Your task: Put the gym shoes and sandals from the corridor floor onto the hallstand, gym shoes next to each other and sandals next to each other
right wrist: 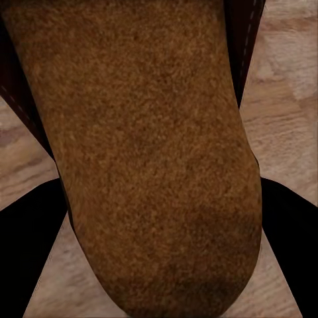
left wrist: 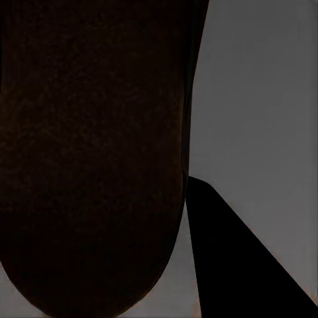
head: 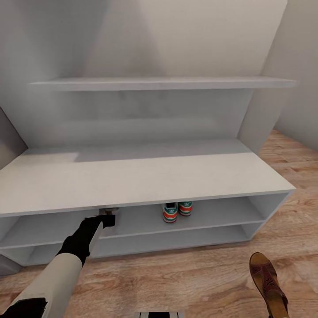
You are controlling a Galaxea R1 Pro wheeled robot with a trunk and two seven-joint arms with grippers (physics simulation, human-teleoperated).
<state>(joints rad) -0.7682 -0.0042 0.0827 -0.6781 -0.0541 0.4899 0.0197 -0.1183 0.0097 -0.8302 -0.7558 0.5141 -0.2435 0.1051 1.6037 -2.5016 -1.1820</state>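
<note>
Gym shoes (head: 177, 211) sit on the hallstand (head: 145, 176) shelf, no writing legible; each pincer grips a sandal (right wrist: 152, 165).

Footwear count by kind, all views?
Gym shoes: 2, side by side on the hallstand's upper open shelf.
Sandals: 2, one at the right gripper, one dark against the left gripper's fingers inside the shelf.
Total: 4
</note>
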